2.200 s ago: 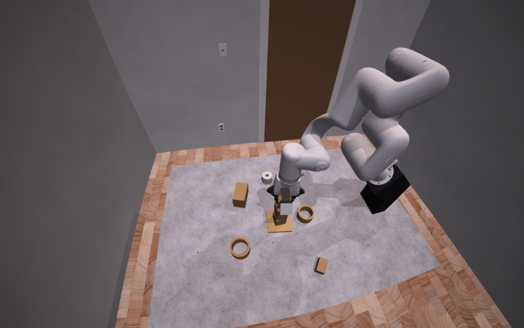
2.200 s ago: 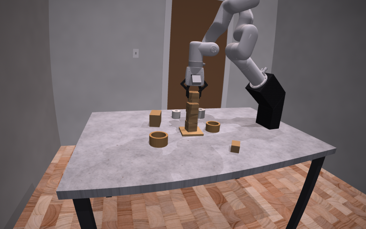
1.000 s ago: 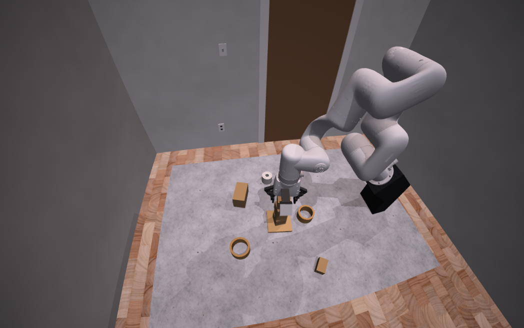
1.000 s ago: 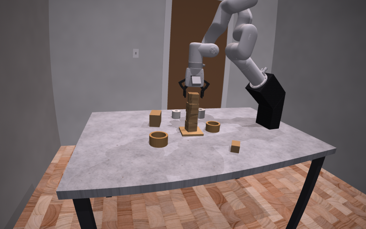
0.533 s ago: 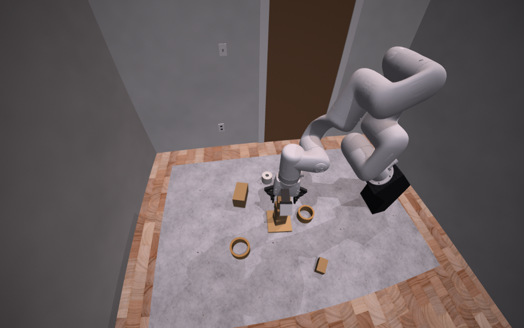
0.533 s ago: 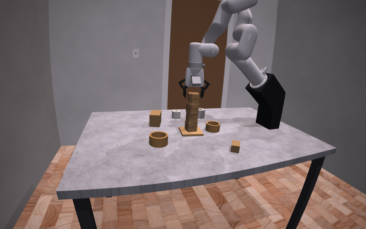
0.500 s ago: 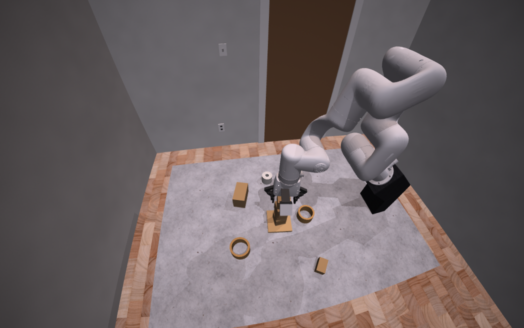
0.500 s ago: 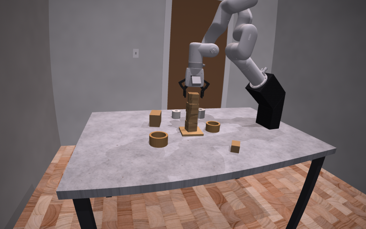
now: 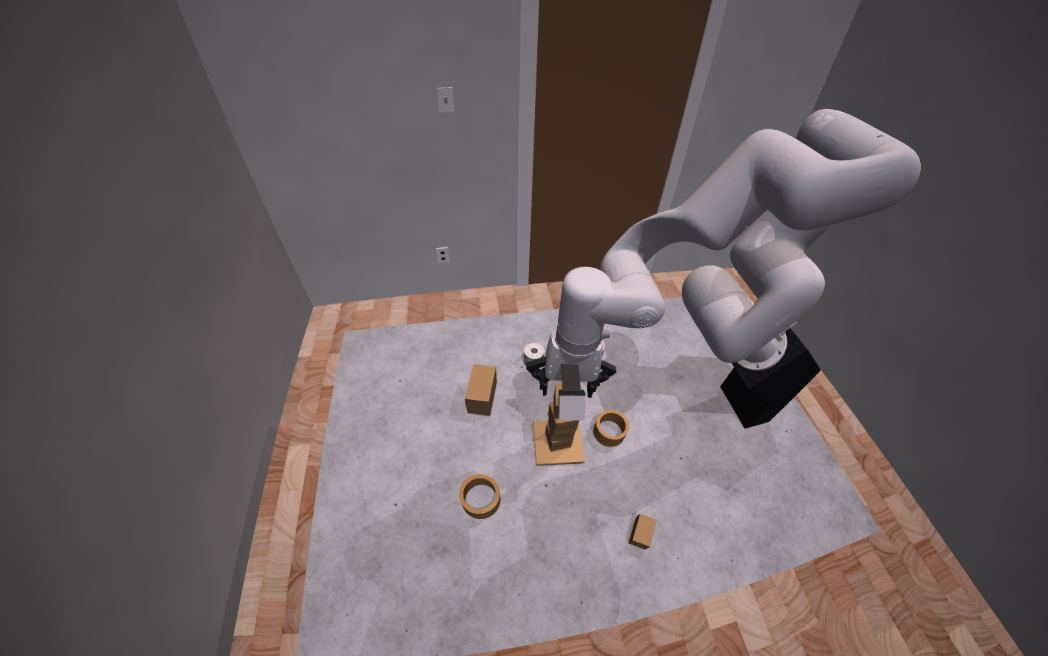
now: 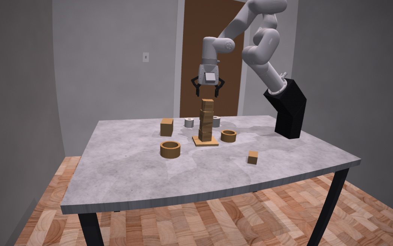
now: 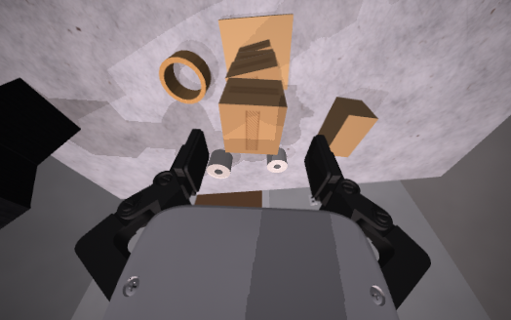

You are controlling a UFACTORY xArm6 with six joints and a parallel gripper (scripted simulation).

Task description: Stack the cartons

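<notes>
Nearest in the exterior view, a small brown block (image 9: 645, 529) (image 10: 252, 154) and a wide ring (image 9: 463, 495) (image 10: 170, 153) sit on the grey table (image 9: 402, 572) (image 10: 139, 179) (image 11: 405, 117), both well apart from the column. Farther back lies the square wooden board (image 9: 573, 455) (image 10: 213, 142) (image 11: 283, 29), with the column of four cartons (image 9: 562, 437) (image 10: 206, 117) (image 11: 251, 128) standing on it, apparently within its edges. The joints are a little uneven from carton to carton, yet nothing seems to touch the sides. Just beside the board is a smaller ring (image 9: 611, 438) (image 10: 228, 137) (image 11: 202, 90). Above the column hangs the gripper (image 9: 568, 389) (image 10: 207, 93) (image 11: 257, 144), its fingers spread wide with nothing between them. The cartons look like light, fairly stiff cardboard, dry enough to grip well but likely to dent under a hard squeeze. If one needs straightening, the place to take it is by two opposite side walls, level and around mid-height, softly, since a nudge could shift those beneath. The numbers are face down, so the order cannot be checked; otherwise the stacking looks done. Beyond stand a tall box (image 9: 482, 382) (image 10: 166, 128) (image 11: 354, 135) and two pale rolls.

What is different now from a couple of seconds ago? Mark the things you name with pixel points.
The hand (image 9: 568, 389) (image 10: 207, 94) (image 11: 257, 144) has let go of the top carton (image 10: 207, 105) (image 11: 252, 128): its fingers, close around that carton before, have spread, and it has risen above the column. The top carton came down slightly onto the one below. The lower cartons, the wooden board (image 9: 547, 456) (image 10: 213, 143) (image 11: 275, 29) and the two rings (image 9: 464, 506) (image 9: 611, 441) (image 10: 170, 152) (image 10: 228, 138) stayed put.
</notes>
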